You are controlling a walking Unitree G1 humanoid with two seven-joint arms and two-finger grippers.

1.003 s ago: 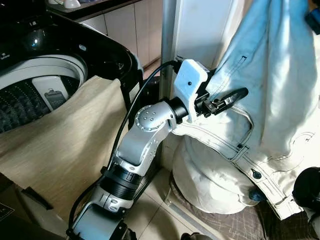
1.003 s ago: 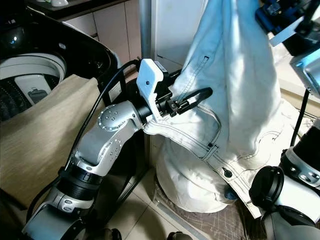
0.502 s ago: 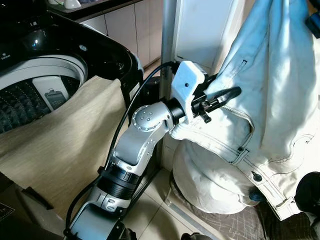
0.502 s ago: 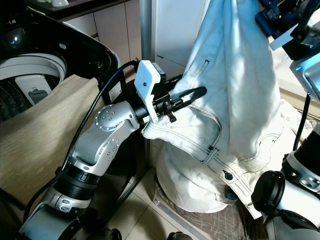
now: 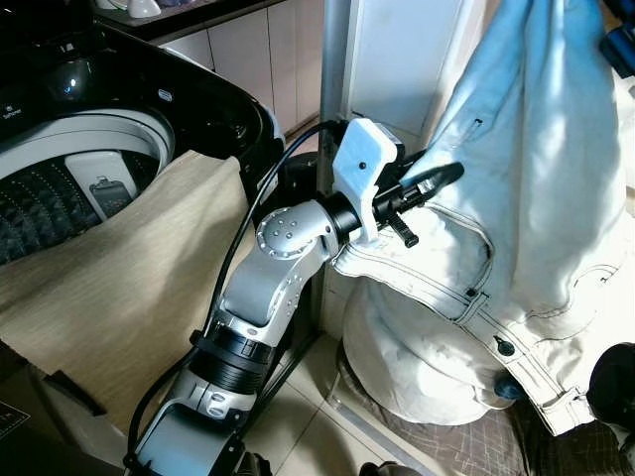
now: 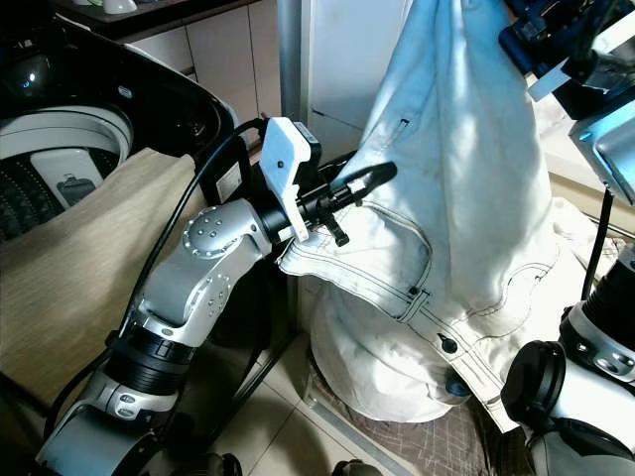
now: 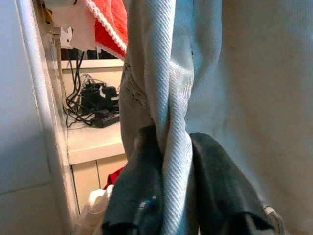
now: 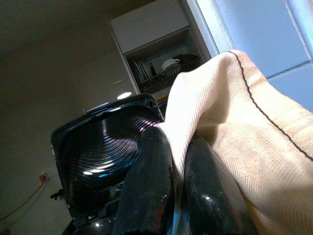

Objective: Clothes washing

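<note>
Beside the open washing machine [image 5: 89, 149], white jeans [image 6: 466, 228] hang lengthwise, waistband low above a laundry bag [image 5: 417, 367]. Left gripper [image 7: 168, 161] is clamped on a twisted fold of them; right gripper [image 8: 176, 161] pinches the fabric higher up.

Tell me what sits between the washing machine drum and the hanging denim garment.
In the left eye view, a beige cloth draped over the washer's edge and the silver left arm lie between them; the left claw pinches the denim garment.

No text, label or number is clear enough to read anywhere
</note>
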